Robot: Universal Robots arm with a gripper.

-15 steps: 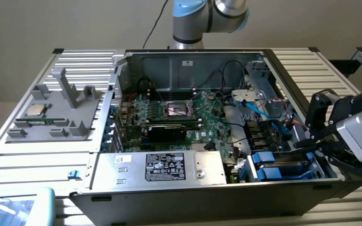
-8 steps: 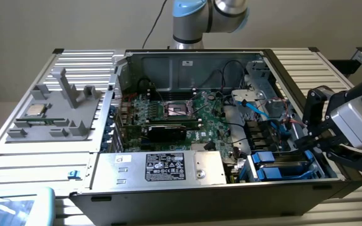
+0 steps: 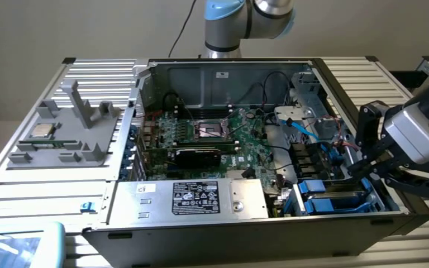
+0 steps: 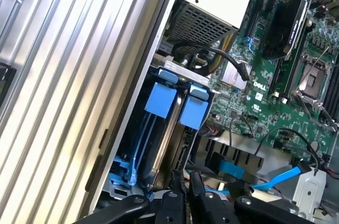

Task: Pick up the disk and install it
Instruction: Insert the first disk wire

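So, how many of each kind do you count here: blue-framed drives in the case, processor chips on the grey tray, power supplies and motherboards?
Blue-framed drives: 2
Processor chip on the grey tray: 1
Power supply: 1
Motherboard: 1
Total: 5

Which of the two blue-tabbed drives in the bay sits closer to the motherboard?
The inner drive, which stands right beside the motherboard. The outer drive stands between it and the case wall.
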